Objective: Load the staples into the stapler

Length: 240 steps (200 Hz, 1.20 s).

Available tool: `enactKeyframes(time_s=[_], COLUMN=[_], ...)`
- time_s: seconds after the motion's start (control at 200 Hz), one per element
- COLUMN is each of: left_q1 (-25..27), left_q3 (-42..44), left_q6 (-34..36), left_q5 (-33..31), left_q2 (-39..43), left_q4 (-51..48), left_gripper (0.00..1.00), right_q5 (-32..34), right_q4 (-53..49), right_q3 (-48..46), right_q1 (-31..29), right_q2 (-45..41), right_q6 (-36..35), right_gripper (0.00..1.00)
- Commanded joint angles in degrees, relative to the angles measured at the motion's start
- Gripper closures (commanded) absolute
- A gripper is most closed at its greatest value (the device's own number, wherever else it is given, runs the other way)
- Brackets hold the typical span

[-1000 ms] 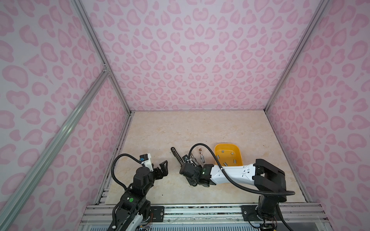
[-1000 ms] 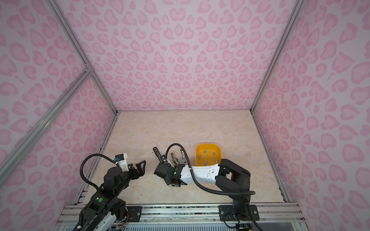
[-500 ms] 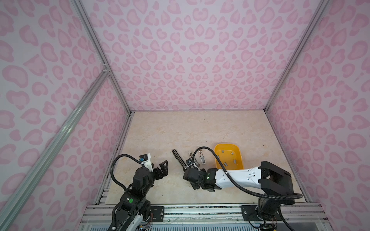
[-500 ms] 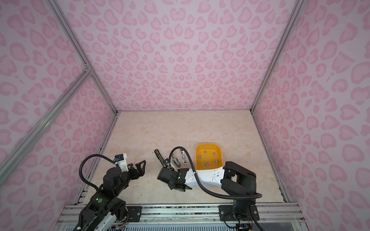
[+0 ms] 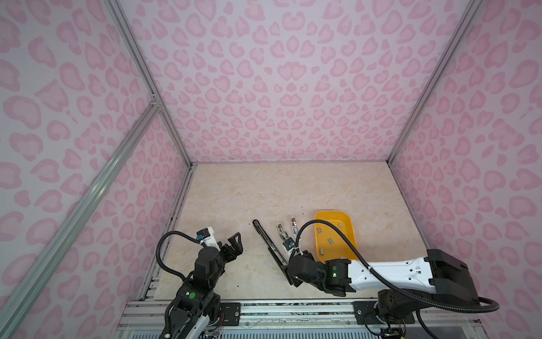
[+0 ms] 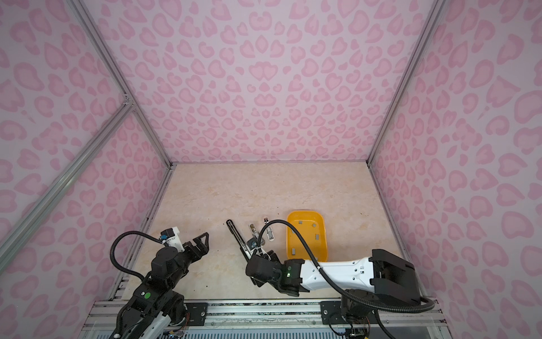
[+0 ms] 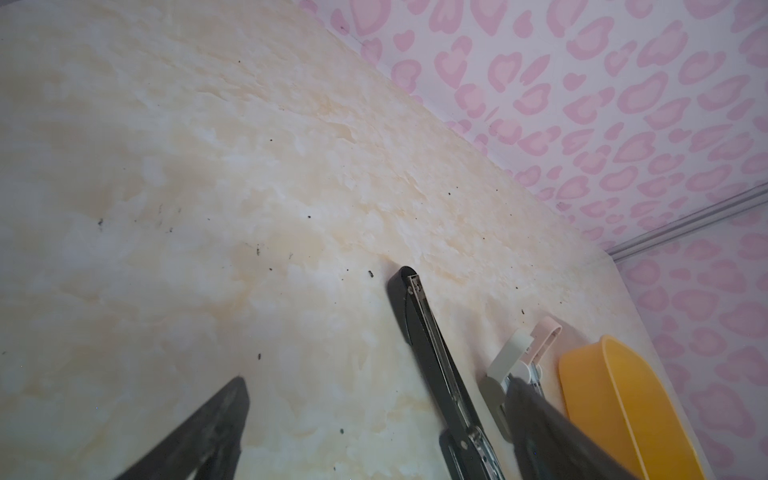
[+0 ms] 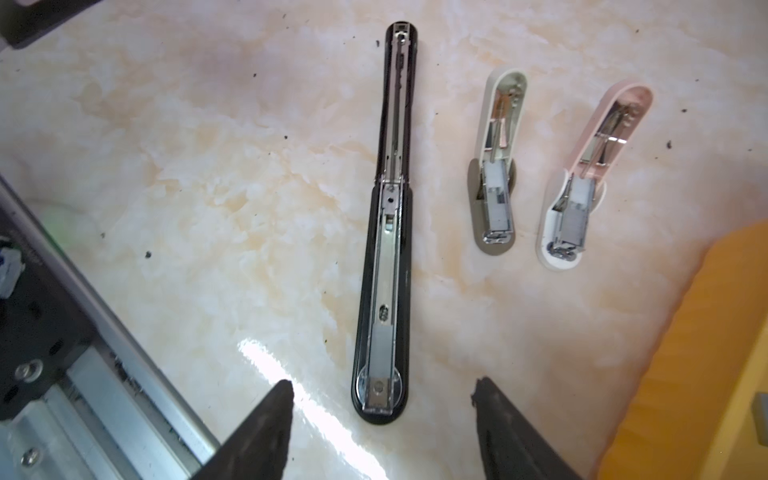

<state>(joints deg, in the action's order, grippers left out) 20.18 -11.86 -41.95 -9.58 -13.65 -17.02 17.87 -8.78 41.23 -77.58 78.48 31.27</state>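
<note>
Loose staples [image 5: 330, 240] lie scattered in the yellow tray [image 5: 334, 216]. One more grey strip [image 8: 381, 345] sits in the channel of the black stapler [image 8: 390, 232], which is flipped open and runs from eleven to five o'clock in both top views. The tray is at its three o'clock, with two small opened staplers [image 8: 494, 187] between them. The right gripper [image 8: 380, 390] straddles the stapler's five o'clock end, jaws spread and holding nothing. Off at nine o'clock, the left gripper [image 5: 235, 244] gapes empty too.
</note>
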Motion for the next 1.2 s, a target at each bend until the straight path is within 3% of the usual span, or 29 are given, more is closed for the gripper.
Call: enactKeyframes(time_s=[0.0, 0.145, 0.321, 0.726, 0.907, 0.992, 1.197], left_q1=[-0.07, -0.09, -0.13, -0.12, -0.14, -0.12, -0.14], left_q3=[-1.14, -1.3, -2.52, -3.26, -3.91, -3.43, -2.48], left_q6=[0.55, 1.44, 2.31, 4.46, 4.06, 3.2, 0.09], left_q5=[1.53, 3.82, 5.87, 8.85, 10.68, 11.46, 10.87], left_q2=[0.53, 1.08, -2.05, -9.91, -9.54, -8.28, -6.58], left_q4=[1.67, 1.41, 1.68, 4.0, 3.54, 3.22, 2.66], left_gripper=[0.03, 0.03, 0.03, 0.03, 0.03, 0.03, 0.03], right_q5=[-1.15, -2.1, 0.18, 0.85, -0.07, -0.72, -1.87], right_q4=[12.05, 15.92, 19.07, 21.38, 22.98, 23.56, 24.92], right_q3=[-5.19, -6.13, -5.85, -3.62, -2.68, -1.96, -1.07], right_q1=[-0.18, -0.43, -0.35, 2.26, 2.4, 2.35, 2.31], right_q2=[-1.03, 3.24, 9.58, 15.94, 17.33, 18.13, 19.54], right_q6=[-4.24, -7.52, -8.66, -7.93, -6.31, -5.99, -4.04], right_gripper=[0.23, 0.21, 0.29, 0.78, 0.96, 1.0, 1.0])
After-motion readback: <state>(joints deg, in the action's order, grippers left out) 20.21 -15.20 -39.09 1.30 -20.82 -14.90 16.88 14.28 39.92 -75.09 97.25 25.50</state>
